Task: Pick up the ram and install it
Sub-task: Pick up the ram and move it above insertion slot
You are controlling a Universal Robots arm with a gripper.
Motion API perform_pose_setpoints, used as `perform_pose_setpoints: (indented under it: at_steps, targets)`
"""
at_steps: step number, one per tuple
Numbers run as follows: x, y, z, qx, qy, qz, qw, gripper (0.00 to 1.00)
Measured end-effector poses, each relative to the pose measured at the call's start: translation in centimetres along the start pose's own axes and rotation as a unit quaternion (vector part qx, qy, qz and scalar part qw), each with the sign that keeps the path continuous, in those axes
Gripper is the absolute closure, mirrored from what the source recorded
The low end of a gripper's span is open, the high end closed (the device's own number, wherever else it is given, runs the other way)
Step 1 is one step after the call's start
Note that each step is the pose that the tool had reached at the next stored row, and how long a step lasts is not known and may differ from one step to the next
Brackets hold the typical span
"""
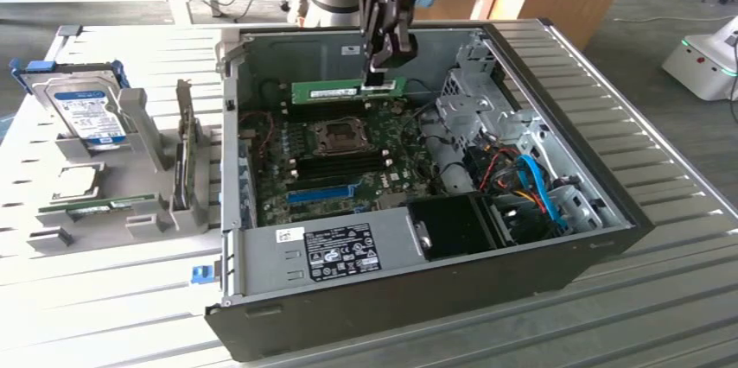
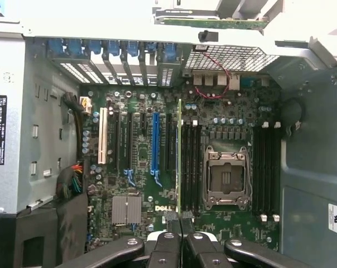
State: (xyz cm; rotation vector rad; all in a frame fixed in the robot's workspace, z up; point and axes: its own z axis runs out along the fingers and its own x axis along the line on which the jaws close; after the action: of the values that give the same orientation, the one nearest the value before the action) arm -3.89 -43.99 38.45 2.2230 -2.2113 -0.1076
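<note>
Exterior view: the ram [image 1: 346, 90] is held inside the case [image 1: 554, 273], at twelve o'clock from the socket [image 1: 342, 135]. The pincer [image 1: 382, 81] is pressed nearly together, pinching the stick near its three o'clock end.

Wrist view: the ram [image 2: 179, 151] is seen edge-on, gripped by the pincer [image 2: 179, 226], just beside the dark slots [image 2: 192, 167]. It is judged light, stiff and fragile, and is best gripped by its bare edges, chips avoided.

One ram [image 1: 328, 90] is clamped between the jaws of one gripper [image 1: 381, 79]. Beneath the jaws: one computer case [image 1: 519, 286], one CPU socket [image 2: 225, 177], one long blue slot [image 2: 155, 142].
</note>
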Motion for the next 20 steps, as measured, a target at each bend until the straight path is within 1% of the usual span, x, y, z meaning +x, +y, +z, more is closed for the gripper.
perform_pose_setpoints:
  at_steps: [6,11,20]
  targets:
    - [-0.09,0.0,0.01,0.0,0.0,-0.001,1.0,0.88]
    - [-0.09,0.0,0.01,-0.0003,0.0004,-0.007,1.0,0.88]
    - [-0.08,0.0,0.06,-0.0001,0.0001,-0.001,1.0,0.88]
